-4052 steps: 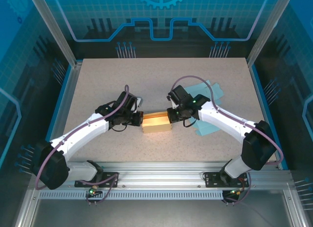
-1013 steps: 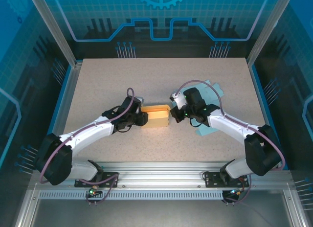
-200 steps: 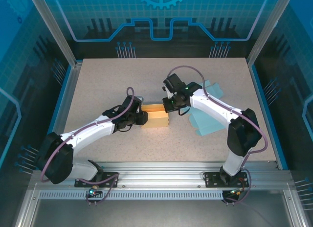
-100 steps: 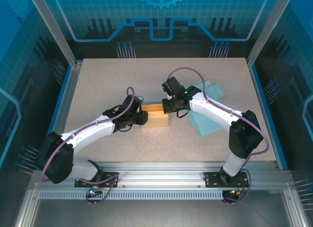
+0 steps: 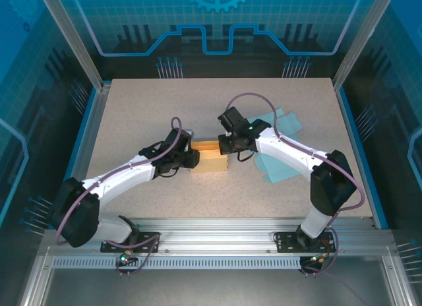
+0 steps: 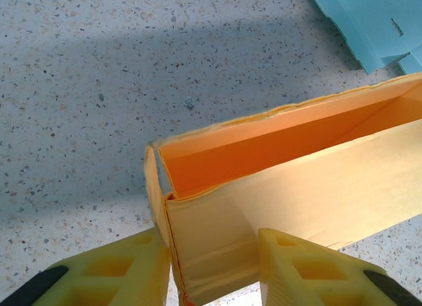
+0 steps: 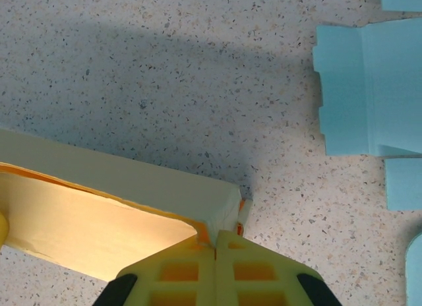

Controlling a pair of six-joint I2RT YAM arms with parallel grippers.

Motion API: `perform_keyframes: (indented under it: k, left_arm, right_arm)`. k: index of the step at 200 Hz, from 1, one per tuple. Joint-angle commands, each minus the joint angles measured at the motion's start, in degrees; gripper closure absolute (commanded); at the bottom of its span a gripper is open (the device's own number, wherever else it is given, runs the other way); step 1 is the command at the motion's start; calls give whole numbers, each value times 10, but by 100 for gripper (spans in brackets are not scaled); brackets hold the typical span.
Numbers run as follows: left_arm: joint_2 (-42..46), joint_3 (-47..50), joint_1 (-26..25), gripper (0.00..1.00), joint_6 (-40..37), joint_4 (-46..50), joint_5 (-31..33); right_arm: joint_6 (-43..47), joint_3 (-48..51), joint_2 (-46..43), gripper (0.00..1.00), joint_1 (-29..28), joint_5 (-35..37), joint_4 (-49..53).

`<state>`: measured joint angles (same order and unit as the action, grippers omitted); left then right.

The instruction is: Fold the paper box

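yellow-orange paper box [image 5: 210, 163] unmoved | left gripper [image 6: 212, 254] part open around 9 o'clock end | right gripper [image 7: 215, 250] closed tight, 1 o'clock corner

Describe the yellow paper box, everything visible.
The paper box is a thin cardstock tray, pale yellow outside, orange inside, open-topped, long and narrow with raised walls and slightly wavy top edges. It sits on the speckled table near mid-table, long axis left to right, between both arms. The left gripper straddles its left end, fingers part open. The right gripper, shut, has its tips at the right-end corner; whether paper is pinched there can't be told.
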<state>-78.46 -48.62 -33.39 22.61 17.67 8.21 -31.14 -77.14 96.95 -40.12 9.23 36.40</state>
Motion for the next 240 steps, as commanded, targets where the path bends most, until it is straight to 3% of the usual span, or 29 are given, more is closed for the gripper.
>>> perform_keyframes:
  k: [1, 128, 240]
  left_arm:
    - [-25, 11, -7, 62, 7, 56, -4]
    - [-10, 11, -7, 60, 12, 55, 5]
    - [45, 11, -7, 43, 16, 70, 39]
  right_arm:
    - [-7, 21, 0, 99, -24, -24, 23]
    - [-11, 49, -7, 100, -18, -24, 0]
    - [-4, 55, -12, 100, -12, -8, 3]
